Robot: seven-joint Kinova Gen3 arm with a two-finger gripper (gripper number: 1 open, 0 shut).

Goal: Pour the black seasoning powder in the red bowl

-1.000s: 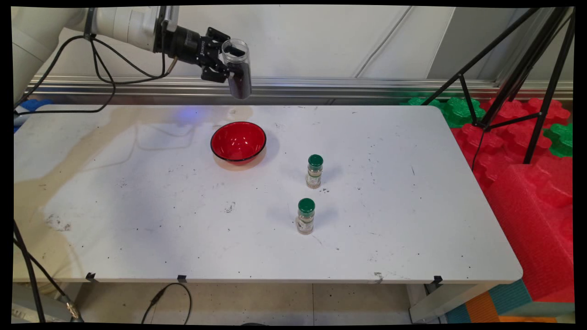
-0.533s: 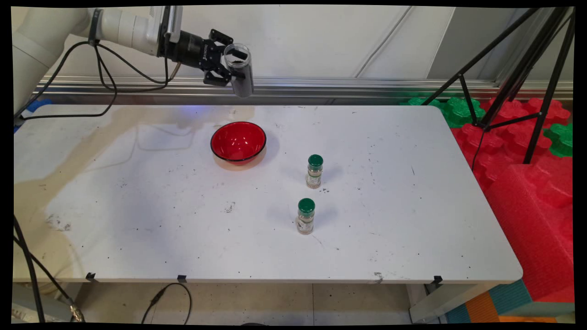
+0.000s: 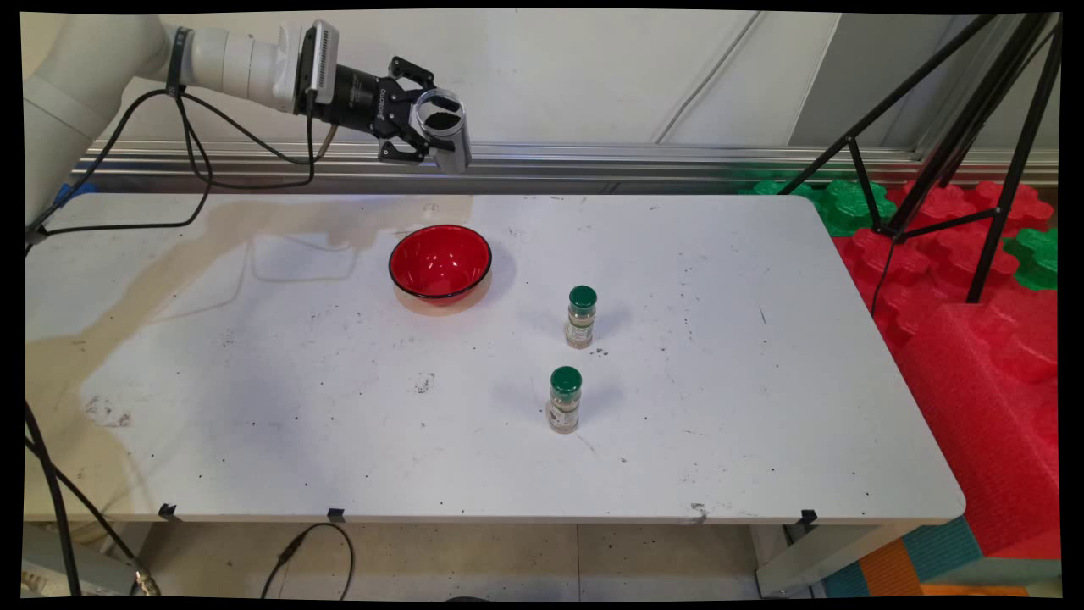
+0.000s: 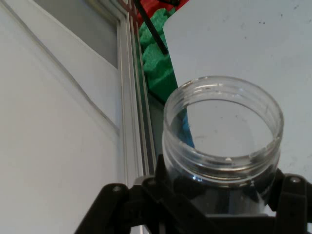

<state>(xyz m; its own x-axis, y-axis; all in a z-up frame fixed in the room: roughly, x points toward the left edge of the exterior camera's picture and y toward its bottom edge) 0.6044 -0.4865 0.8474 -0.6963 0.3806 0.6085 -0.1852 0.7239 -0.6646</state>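
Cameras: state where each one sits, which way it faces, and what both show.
Main view: fixed above the table's near side, looking down across it to the wall; shows the arm and gripper holding a clear jar above a red bowl.
Hand view: on the hand, looking along the gripper; linkage at bottom.
Shared: jar, table.

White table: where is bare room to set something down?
The white table is bare left of the red bowl and right of the two green-capped spice jars. Between bowl and jars it is tighter. The black gripper holds a clear open jar above the far edge.
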